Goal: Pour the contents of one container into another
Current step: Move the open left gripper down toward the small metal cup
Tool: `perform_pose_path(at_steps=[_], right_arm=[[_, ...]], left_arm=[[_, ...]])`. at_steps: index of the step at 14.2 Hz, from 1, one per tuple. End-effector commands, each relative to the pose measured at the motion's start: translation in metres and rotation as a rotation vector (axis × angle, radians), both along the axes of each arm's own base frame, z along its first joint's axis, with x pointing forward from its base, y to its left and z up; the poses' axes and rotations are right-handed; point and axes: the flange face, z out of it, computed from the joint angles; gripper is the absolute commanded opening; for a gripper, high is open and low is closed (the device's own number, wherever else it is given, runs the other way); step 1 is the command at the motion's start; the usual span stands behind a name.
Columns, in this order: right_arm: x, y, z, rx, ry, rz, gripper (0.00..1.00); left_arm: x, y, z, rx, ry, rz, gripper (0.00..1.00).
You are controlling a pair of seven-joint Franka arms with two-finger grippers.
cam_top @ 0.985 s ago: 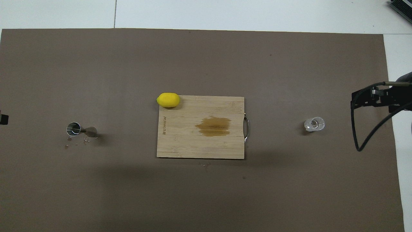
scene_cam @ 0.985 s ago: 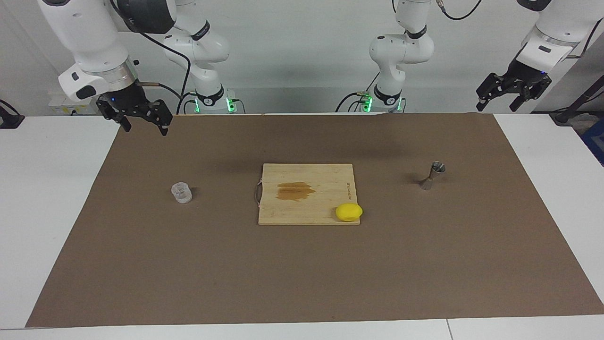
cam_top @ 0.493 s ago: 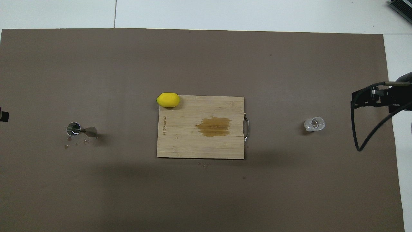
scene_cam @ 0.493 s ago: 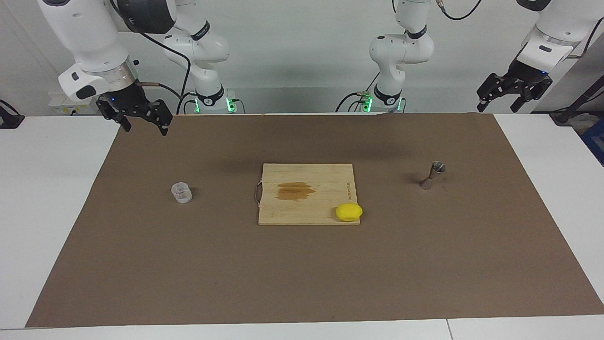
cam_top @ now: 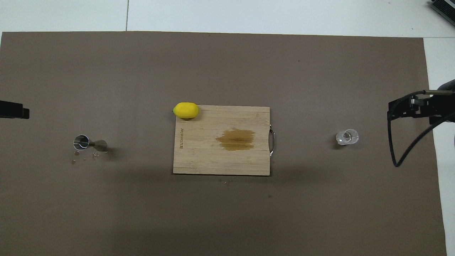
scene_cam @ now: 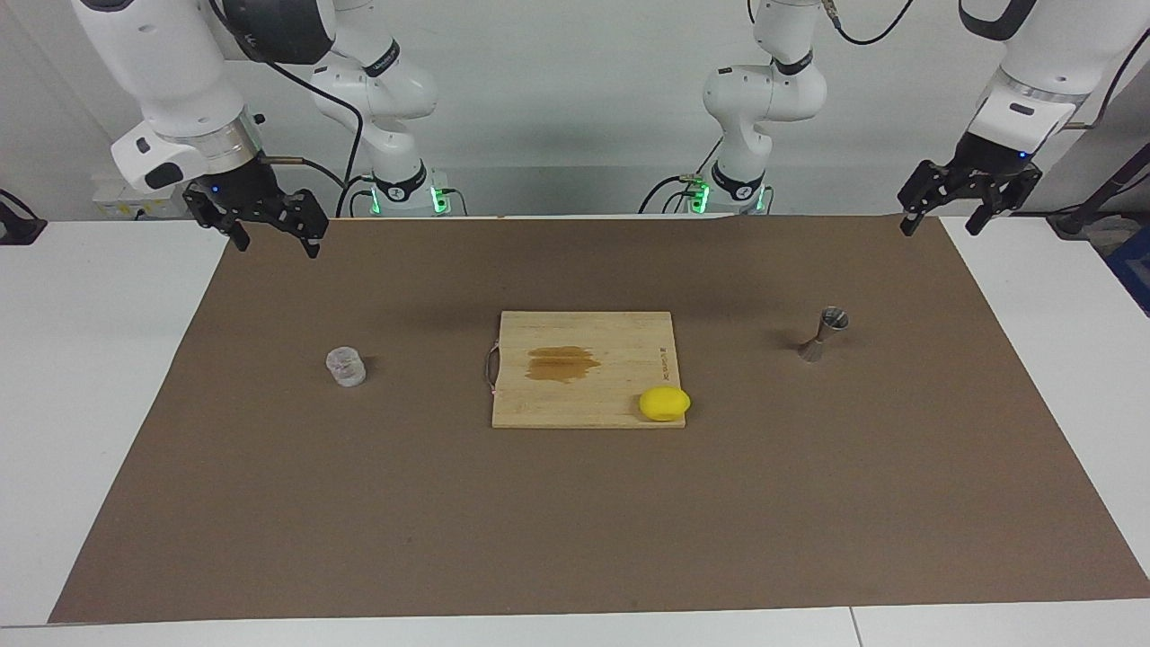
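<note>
Brown paper mat [scene_cam: 575, 521] covered most of the table, and going across the facing view from one end to the other: the right gripper [scene_cam: 269, 229] hung up in the air over the mat's corner close to the robots, fingers spread wide and holding nothing. Next came the glass cup [scene_cam: 346, 367], standing upright on the mat at the right arm's end, well apart from that gripper. Middle of the table had the wooden cutting board [scene_cam: 584, 341] with a darker stain on it, and a lemon [scene_cam: 665, 403] sitting at the board's corner farther from the robots. Then the steel jigger [scene_cam: 824, 334], upright on the mat at the left arm's end, with what looked like a few droplets beside it in the overhead view. Last, the left gripper [scene_cam: 968, 202] was raised over the mat's edge, also wide and empty. So no grasp had happened, this looked like the very start. Next move probably called for the left gripper to drop onto the jigger and close on it.
</note>
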Motion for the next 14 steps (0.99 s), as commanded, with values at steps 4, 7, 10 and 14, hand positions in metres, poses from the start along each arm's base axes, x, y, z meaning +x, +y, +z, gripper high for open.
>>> perform_pose_path(at_steps=[4,7,10,14], right_arm=[[-0.007,-0.002,0.001,0.021,0.004,-0.005,0.99],[-0.007,-0.002,0.001,0.021,0.004,-0.005,0.99],[-0.007,-0.002,0.001,0.021,0.004,-0.005,0.99],[-0.007,-0.002,0.001,0.021,0.004,-0.005,0.99]], left_arm=[[0.011,-0.046,-0.032,-0.026,-0.109,0.096,1.0],[0.016,-0.056,-0.034,-0.039,-0.171,0.087,1.0],[0.013,-0.058,-0.042,-0.045,-0.183,0.092,1.0],[0.014,-0.059,-0.041,-0.043,-0.176,0.094,1.0]])
